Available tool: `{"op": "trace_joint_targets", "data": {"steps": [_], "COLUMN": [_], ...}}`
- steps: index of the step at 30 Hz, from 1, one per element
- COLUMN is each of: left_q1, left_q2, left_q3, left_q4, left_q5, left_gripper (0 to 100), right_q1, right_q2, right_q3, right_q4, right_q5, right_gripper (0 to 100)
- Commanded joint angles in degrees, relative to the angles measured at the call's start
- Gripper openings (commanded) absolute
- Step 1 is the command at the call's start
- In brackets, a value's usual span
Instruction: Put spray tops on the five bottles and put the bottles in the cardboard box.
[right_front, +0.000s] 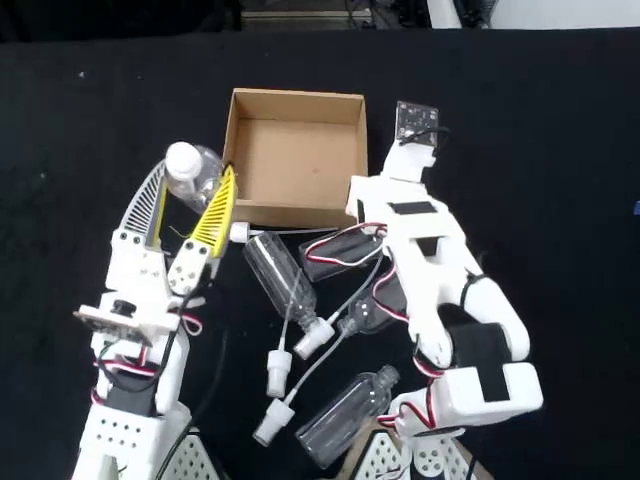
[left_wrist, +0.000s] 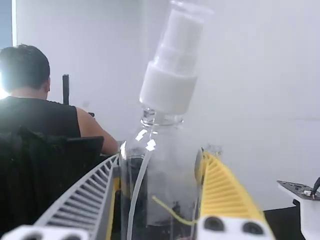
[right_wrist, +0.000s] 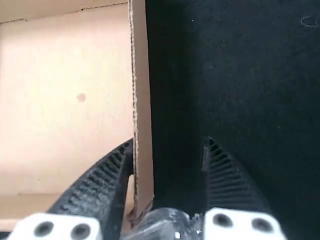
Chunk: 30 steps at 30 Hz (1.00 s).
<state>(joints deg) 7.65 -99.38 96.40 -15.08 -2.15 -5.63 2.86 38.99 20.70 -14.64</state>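
My left gripper is shut on a clear bottle with a white spray top, held upright just left of the cardboard box. In the left wrist view the bottle stands between the white and yellow fingers. My right gripper is open and straddles the box's right wall, one finger inside and one outside. Several clear bottles lie in front of the box: one in the middle, one under the right arm, one near the front.
Three loose white spray tops with long tubes lie on the black table near the front. Another bottle lies against the right arm. The inside of the box is bare. Open black cloth stretches to the far left and right.
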Motion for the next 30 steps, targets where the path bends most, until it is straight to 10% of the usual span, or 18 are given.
{"op": "trace_joint_targets", "data": {"steps": [1,16,30], "left_q1": [-3.2,-1.8,2.3], "left_q2": [11.2,70.2,81.1], "left_q3": [0.8,-27.4,-28.2], "left_q4": [-10.3,-34.9,-50.1], "left_q5": [0.1,0.1,0.0], "left_gripper": [3,3,3], "right_q1": [1.6,5.8,-1.2], "right_q2": [-0.9,-1.0,-0.9], "right_q3": [-3.5,-8.1,-6.8], "right_q4": [-1.5,9.5,9.8], "right_q5": [0.0,23.8,34.3], "right_gripper": [3.1,1.0,1.0]}}
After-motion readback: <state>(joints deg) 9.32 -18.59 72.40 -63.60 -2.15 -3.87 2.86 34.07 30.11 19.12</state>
